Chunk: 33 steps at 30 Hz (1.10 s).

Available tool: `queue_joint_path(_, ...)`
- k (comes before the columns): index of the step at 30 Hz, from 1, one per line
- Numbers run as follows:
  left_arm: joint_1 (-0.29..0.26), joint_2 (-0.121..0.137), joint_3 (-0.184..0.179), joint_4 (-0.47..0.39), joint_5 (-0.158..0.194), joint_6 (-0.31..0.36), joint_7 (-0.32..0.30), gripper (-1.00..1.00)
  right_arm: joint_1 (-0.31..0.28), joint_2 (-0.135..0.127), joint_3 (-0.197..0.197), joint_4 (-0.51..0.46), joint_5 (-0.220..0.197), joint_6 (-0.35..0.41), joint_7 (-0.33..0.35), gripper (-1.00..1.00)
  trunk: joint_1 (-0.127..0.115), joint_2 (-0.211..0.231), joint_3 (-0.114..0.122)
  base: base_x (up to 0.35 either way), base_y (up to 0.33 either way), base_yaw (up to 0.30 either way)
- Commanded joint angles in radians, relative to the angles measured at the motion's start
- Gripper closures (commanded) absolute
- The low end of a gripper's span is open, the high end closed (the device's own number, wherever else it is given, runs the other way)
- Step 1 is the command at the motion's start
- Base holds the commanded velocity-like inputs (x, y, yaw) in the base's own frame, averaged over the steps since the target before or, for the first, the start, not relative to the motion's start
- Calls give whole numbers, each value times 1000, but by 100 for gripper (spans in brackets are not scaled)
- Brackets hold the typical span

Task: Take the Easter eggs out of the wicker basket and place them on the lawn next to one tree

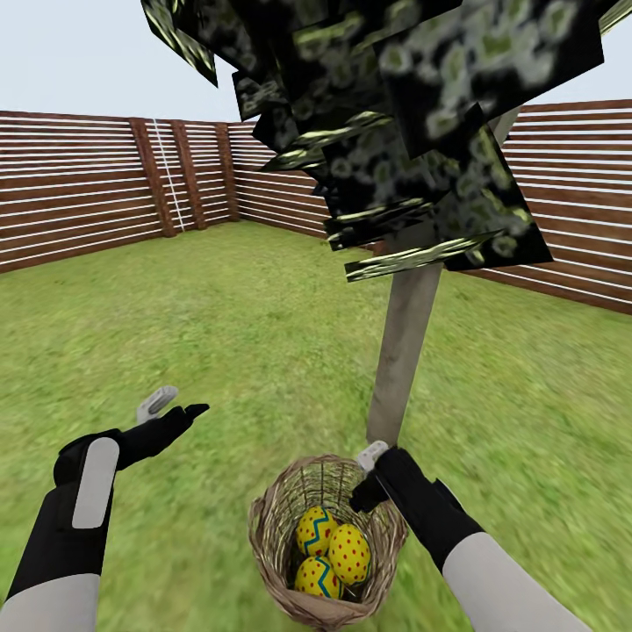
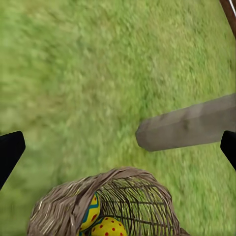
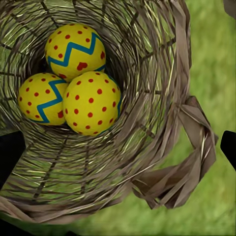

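Wicker basket sits on the lawn at the foot of the tree, all three Easter eggs inside. Right gripper hovers over the rim, fingers apart. Left gripper well aside above grass, fingers spread, empty.

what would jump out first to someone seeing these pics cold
The three Easter eggs, bright yellow with red dots and blue zigzags, nestle together inside the wicker basket on the lawn, with the right gripper at its far rim. Just behind stands the tree, its dark blotchy foliage hanging overhead.
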Motion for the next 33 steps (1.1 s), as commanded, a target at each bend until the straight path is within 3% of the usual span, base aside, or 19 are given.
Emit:
queue_joint_path(1,-1,0,1,-1,9,5,7,-100,-1,0,1,3,10,-5,8,-100,0,0,-1,0,0,0)
queue_joint_path(11,-1,0,0,-1,9,6,7,-100,-1,8,2,64,11,-60,10,-100,0,0,-1,0,0,0)
queue_joint_path(22,-1,-1,-2,-2,13,9,7,-100,-16,35,1,64,9,-86,14,-100,42,-77,-35,0,0,0)
queue_joint_path(28,-1,0,1,-2,69,9,8,-100,-24,48,0,70,9,-82,14,-100,65,-119,-54,0,0,0)
queue_joint_path(29,-1,1,2,-2,90,9,8,-100,-34,58,0,93,9,-79,14,-100,69,-126,-57,0,0,0)
queue_joint_path(33,-1,1,2,-2,103,9,8,-100,-114,75,0,241,7,-80,11,-100,84,-154,-70,0,0,0)
